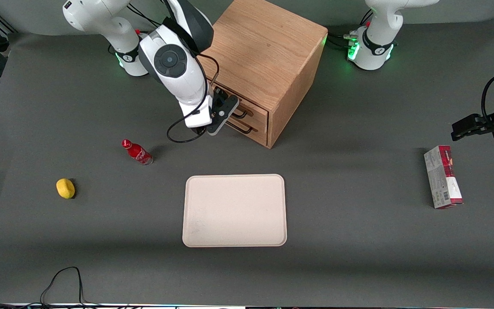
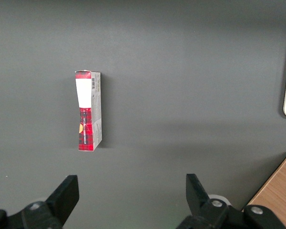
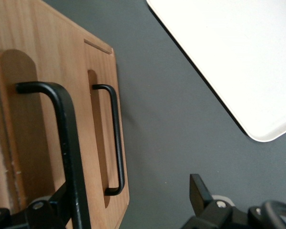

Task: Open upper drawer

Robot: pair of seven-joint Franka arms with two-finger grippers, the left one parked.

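The wooden cabinet [image 1: 264, 56] stands at the back middle of the table. Its upper drawer [image 1: 253, 112] looks shut, its front level with the lower drawer [image 1: 255, 131]. My right gripper [image 1: 223, 112] is open, right in front of the drawer fronts. In the right wrist view the upper drawer's black bar handle [image 3: 62, 138] is very close and crosses one finger [image 3: 62, 200]; the other finger [image 3: 199, 188] stands apart over the table. The gripper [image 3: 131, 193] holds nothing. The lower drawer's handle [image 3: 115, 138] is farther from the camera.
A cream tray [image 1: 234, 210] lies nearer to the front camera than the cabinet, also in the right wrist view [image 3: 238, 57]. A red bottle [image 1: 137, 152] and a yellow fruit [image 1: 65, 188] lie toward the working arm's end. A red-and-white box [image 1: 443, 177] lies toward the parked arm's end.
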